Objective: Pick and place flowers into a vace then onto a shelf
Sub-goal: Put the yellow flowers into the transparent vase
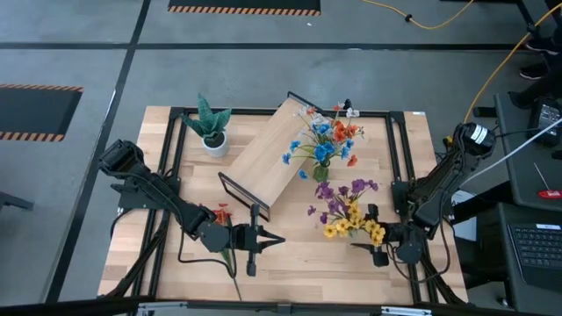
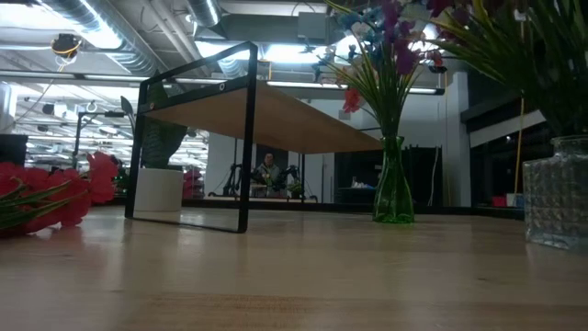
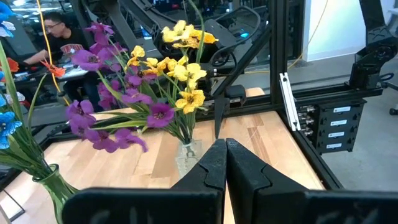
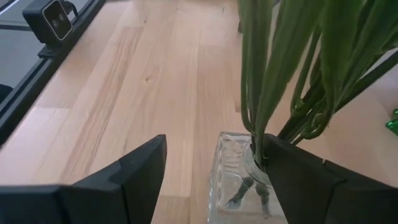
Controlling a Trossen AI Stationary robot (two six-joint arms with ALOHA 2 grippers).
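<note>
- Right claw (image 4: pixel 214 180) gaping wide around clear glass vase (image 4: pixel 239 177) of purple-yellow flowers (image 1: pixel 347 209), stems upright, dead ahead between fingers.
- Left claw (image 3: pixel 226 163) pinched closed, idling by loose red flowers (image 1: pixel 220 213) on surface (image 1: pixel 299 250).
- Green vace (image 1: pixel 321 172) sitting beside shelf (image 1: pixel 270 154).

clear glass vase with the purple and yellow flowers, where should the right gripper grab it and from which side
Grip the clear glass vase low on its squarish body, below the stems, coming in from the table's right side. The right gripper already faces it with fingers open on either side. The flowers spread wide overhead, so a top approach looks blocked.
</note>
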